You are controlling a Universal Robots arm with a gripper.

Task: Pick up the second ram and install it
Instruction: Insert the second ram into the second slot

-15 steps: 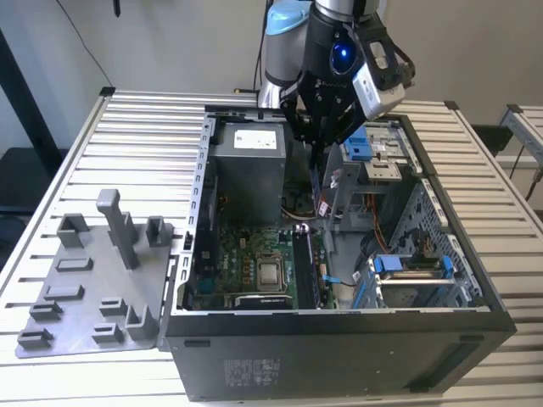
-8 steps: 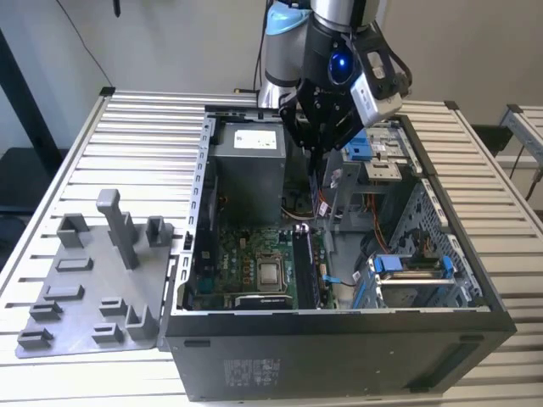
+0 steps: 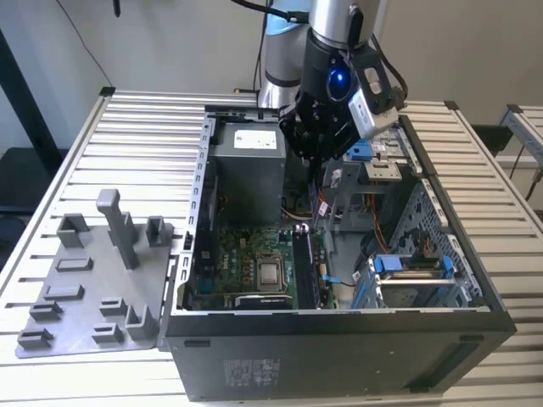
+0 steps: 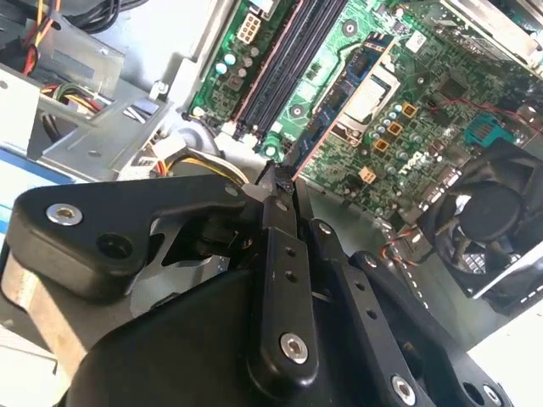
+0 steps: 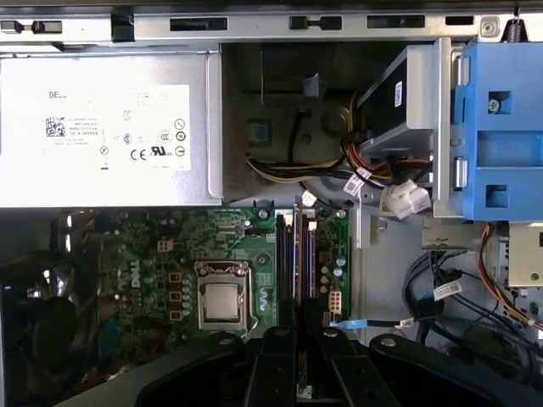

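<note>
In the exterior view my gripper (image 3: 315, 165) hangs inside the open computer case (image 3: 339, 339), shut on the second ram (image 3: 316, 197). The ram is a thin dark stick seen edge-on, pointing down from the fingers. Its lower end hovers just above the far end of the memory slots (image 3: 310, 263) on the green motherboard (image 3: 246, 263). A dark stick (image 3: 302, 267) sits in the neighbouring slot. In both wrist views the black fingers (image 4: 276, 203) (image 5: 280, 356) are pressed together, with the slots (image 4: 288, 59) (image 5: 297, 254) beyond them.
A grey power supply (image 3: 246, 170) fills the case's far corner, and a blue drive bracket (image 3: 407, 264) and loose cables (image 5: 373, 174) lie beside the slots. The CPU socket (image 5: 222, 303) is close by. A grey plastic tray (image 3: 93, 280) with posts lies on the slatted table at the exterior view's left.
</note>
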